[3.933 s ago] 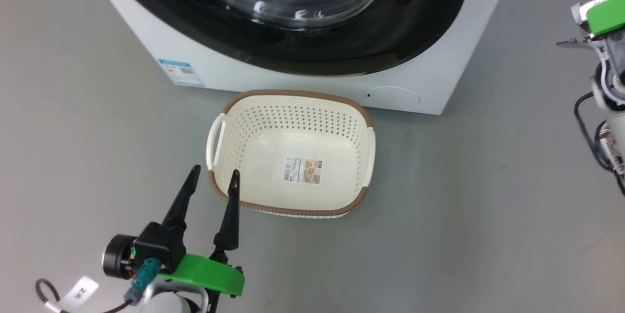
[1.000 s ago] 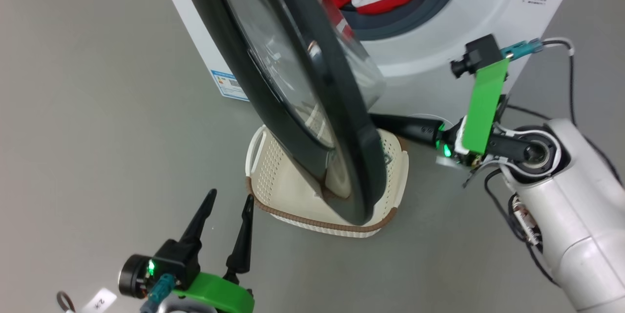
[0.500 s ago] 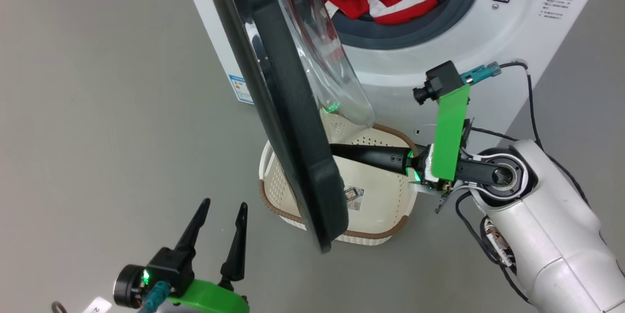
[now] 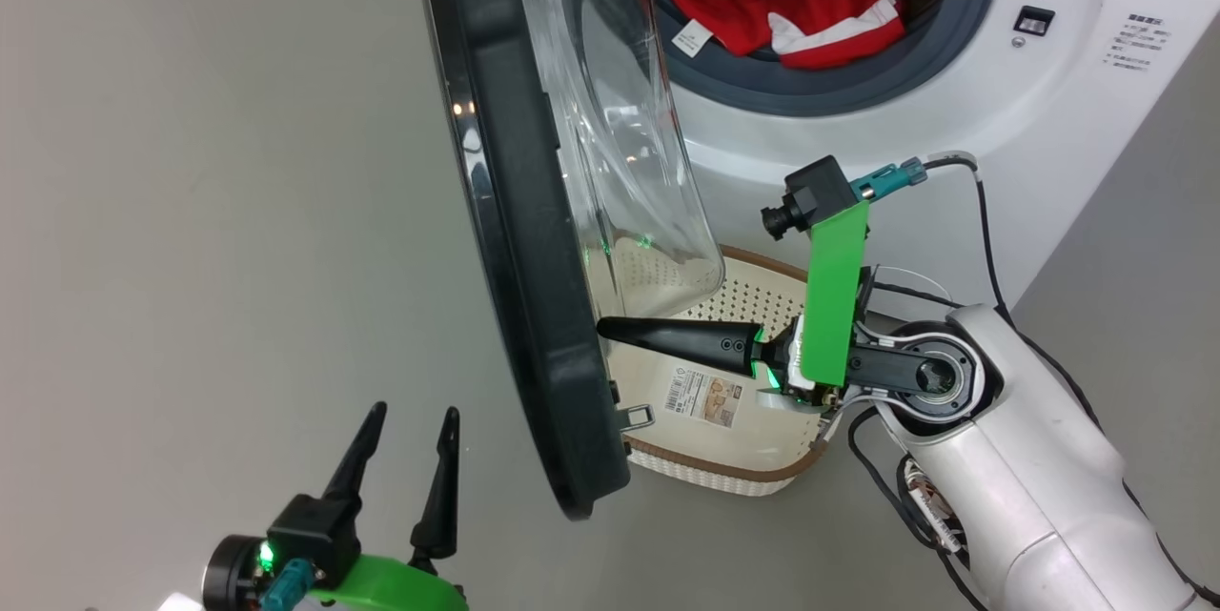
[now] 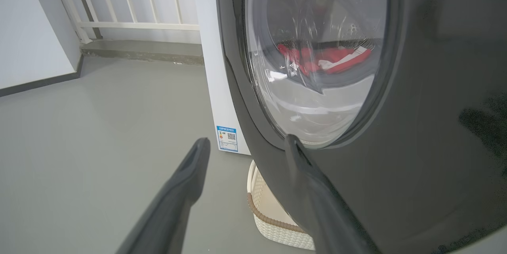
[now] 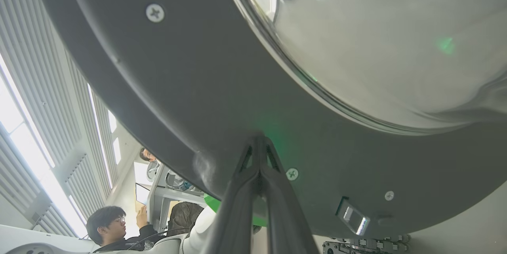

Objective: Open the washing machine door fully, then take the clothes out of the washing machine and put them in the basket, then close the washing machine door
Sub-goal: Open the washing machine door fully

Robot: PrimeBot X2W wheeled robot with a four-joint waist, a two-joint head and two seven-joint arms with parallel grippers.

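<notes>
The washing machine door (image 4: 515, 258) stands swung out, nearly edge-on, its black rim and bulging glass window (image 4: 620, 144) hanging over the basket (image 4: 724, 463). My right gripper (image 4: 605, 329) is shut, reaching across the basket with its tip against the inner side of the door rim (image 6: 198, 67); the right gripper (image 6: 259, 139) holds nothing. The red clothes (image 4: 810, 10) lie in the drum of the white washing machine (image 4: 953, 134), also visible through the glass as red clothes (image 5: 324, 58). My left gripper (image 4: 415, 413) is open, low beside the door's outer face (image 5: 396, 167).
Grey floor spreads to the left. A metal latch hook (image 4: 637, 417) sticks out of the door's lower edge. A white railing (image 5: 130, 24) runs behind the machine. A blue label (image 5: 227, 138) sits low on the machine. A seated person (image 6: 105, 222) is behind me.
The door has swung further open, towards the left, with my shut right gripper following against its inner rim. The head camera has shifted too. My left gripper has stayed open, nearly in place.
</notes>
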